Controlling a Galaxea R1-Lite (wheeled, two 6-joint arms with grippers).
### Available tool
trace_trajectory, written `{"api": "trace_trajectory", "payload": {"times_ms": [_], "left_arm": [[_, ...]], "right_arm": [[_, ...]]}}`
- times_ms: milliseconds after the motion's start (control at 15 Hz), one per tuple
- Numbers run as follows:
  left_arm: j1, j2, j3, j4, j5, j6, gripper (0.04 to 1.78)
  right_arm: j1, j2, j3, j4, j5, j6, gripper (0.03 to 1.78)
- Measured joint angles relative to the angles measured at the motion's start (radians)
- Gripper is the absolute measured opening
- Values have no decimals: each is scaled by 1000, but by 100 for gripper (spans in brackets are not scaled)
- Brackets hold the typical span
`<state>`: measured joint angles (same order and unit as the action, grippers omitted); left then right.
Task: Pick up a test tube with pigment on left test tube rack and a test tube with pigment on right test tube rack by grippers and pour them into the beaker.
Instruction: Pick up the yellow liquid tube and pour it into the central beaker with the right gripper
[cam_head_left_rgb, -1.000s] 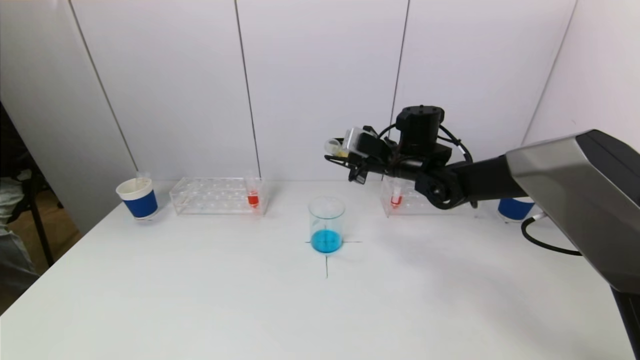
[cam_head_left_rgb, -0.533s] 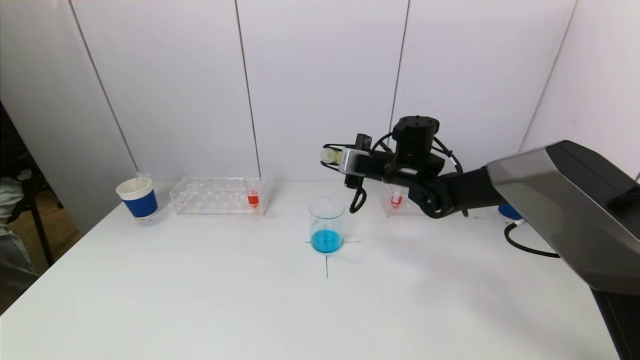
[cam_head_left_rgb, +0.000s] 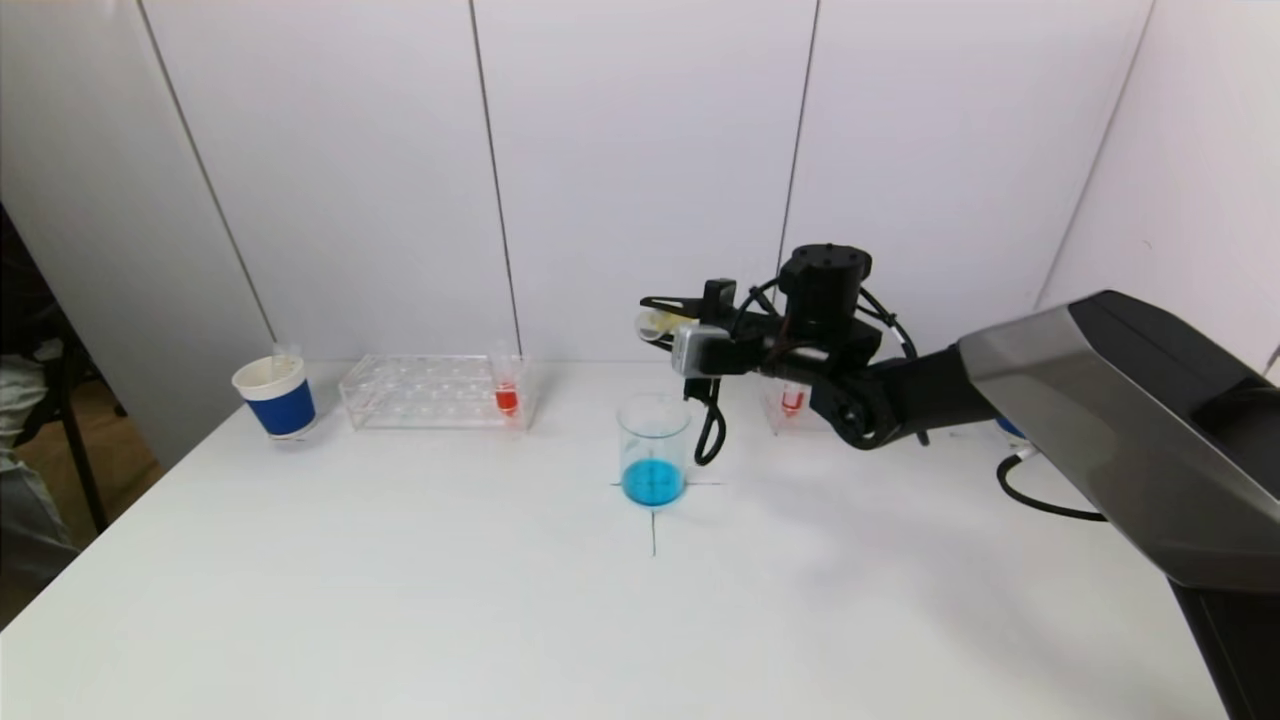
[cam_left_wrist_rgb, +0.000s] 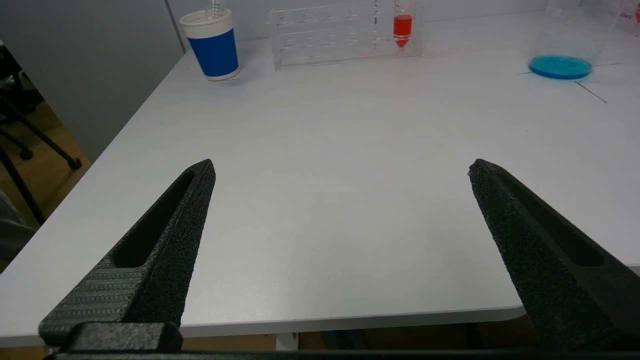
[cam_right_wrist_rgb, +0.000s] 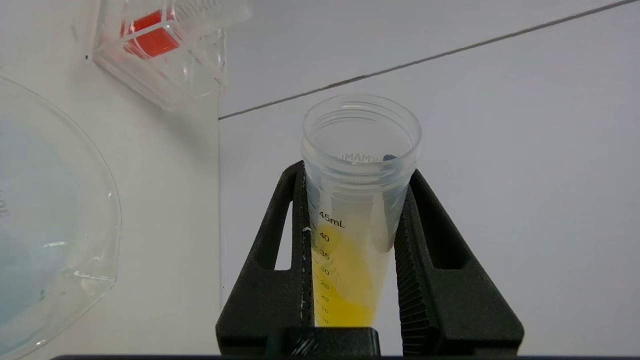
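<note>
the right gripper (cam_head_left_rgb: 662, 322) is clamped on a test tube (cam_right_wrist_rgb: 356, 210) with yellow pigment, its two black fingers (cam_right_wrist_rgb: 280, 265) pressed against the tube's sides just under the threaded rim. in the head view the gripper hangs above the table (cam_head_left_rgb: 400, 600), over and slightly behind the beaker (cam_head_left_rgb: 654, 450), with the tube (cam_head_left_rgb: 655, 325) lying close to horizontal and its open mouth pointing toward the robot's left. the yellow liquid sits in the lower part of the tube, spread along one wall. the wrist camera shows the beaker's glass rim (cam_right_wrist_rgb: 112, 200) just beside the tube's mouth, not touching it.

the beaker stands upright on a cross mark at the middle of the table and holds a shallow layer of blue liquid.

the left gripper (cam_left_wrist_rgb: 340, 170) is spread wide, holding nothing, well above the near left edge of the table, well apart from everything else.

the left test tube rack (cam_head_left_rgb: 435, 392) is at the back left, with one tube of red pigment (cam_head_left_rgb: 506, 395) upright at its right end. a blue and white paper cup (cam_head_left_rgb: 275, 397) stands just to its left with a clear tube in it. the right test tube rack (cam_head_left_rgb: 790, 408) is partly hidden behind the right arm; a tube with red pigment (cam_head_left_rgb: 792, 398) shows in it.
</note>
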<state>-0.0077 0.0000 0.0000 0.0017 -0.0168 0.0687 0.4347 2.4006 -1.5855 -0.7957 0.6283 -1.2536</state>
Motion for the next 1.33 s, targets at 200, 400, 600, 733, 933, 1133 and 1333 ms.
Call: {"api": "trace_trajectory", "payload": {"times_ms": [200,400,600,733,933,1133,1333], "left_arm": [[0,0,0,0,0,0,177],[0,0,0,0,0,0,177],[0,0,0,0,0,0,177],[0,0,0,0,0,0,177],[0,0,0,0,0,0,177],[0,0,0,0,0,0,177],[0,0,0,0,0,0,177]], "right_arm": [[-4,4,42,-59,9,-10,52],[-8,8,79,-112,20,-21,52],[-13,9,108,-148,27,-44,52],[-16,8,132,-169,27,-68,52],[-19,5,143,-172,26,-106,52],[-20,2,143,-170,23,-149,52],[-20,-3,140,-168,17,-190,52]]}}
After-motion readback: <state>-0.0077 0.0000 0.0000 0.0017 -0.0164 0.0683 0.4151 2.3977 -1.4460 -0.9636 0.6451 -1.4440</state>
